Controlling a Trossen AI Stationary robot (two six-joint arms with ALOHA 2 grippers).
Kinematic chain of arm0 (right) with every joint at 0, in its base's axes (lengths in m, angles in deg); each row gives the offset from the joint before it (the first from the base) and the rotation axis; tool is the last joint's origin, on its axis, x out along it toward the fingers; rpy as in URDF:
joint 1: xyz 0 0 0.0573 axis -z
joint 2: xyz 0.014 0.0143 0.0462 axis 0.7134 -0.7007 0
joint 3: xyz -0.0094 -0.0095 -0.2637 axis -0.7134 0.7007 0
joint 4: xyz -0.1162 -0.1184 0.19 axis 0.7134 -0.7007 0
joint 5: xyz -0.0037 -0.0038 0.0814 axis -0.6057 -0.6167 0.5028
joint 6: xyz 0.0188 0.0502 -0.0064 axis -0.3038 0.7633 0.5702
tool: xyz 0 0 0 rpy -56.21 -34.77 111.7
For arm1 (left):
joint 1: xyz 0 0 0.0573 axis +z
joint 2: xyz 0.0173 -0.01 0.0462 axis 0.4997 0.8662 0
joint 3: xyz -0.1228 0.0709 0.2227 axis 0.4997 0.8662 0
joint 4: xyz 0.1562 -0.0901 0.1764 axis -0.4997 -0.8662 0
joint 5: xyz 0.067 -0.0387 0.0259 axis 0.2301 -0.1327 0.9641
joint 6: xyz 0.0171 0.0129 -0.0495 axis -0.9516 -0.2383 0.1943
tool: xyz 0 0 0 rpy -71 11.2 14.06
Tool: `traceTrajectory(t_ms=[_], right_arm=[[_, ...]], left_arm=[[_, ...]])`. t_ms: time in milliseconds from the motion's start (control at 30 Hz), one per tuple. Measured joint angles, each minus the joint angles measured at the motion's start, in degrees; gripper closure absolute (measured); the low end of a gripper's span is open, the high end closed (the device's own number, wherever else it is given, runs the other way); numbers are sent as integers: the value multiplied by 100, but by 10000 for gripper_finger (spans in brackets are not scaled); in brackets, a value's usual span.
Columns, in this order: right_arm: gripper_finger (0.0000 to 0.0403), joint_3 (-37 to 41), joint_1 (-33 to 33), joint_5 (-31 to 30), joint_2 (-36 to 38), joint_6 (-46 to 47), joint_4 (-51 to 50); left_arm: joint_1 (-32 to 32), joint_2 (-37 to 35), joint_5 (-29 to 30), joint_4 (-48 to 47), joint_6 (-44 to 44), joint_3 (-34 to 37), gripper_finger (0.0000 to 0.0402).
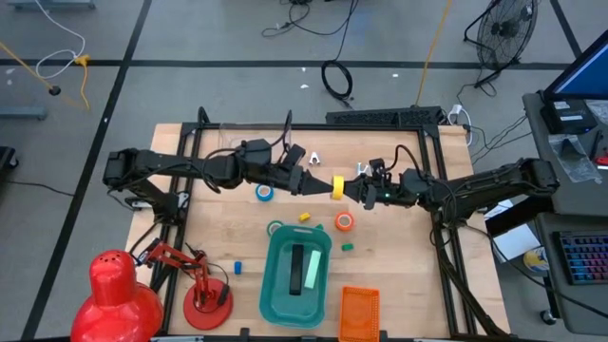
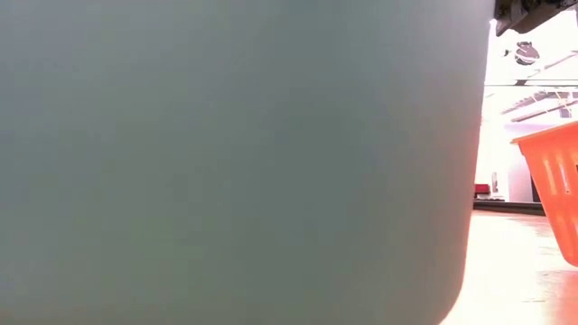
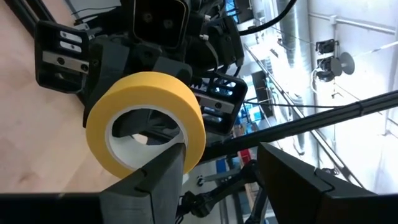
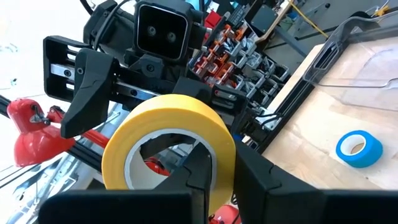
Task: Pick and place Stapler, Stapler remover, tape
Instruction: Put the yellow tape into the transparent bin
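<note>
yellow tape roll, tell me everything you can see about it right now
The yellow tape roll is a ring of matte yellow tape on a pale inner core, open through the middle. It is held up off the wooden table, standing on edge between the two arms near the table's middle. The right gripper is shut on its wall, one finger through the hole and one outside. The left gripper faces it with open fingers, one finger reaching into the hole, the other well clear of the roll.
</note>
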Motion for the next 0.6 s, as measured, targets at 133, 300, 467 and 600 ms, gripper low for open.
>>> traceTrajectory(t_ms=[133,300,467,600], right_arm=[[368,-2,-1,24,-2,25,82],[369,-7,-21,42,-7,23,214],[369,-11,-31,42,2,48,118],[369,-11,-31,33,0,86,-69]], left_arm=[[13,4,87,-70,-73,-2,190],[15,22,109,-230,-145,9,190],[17,22,146,-182,-144,9,190],[17,22,188,-121,-127,9,190]])
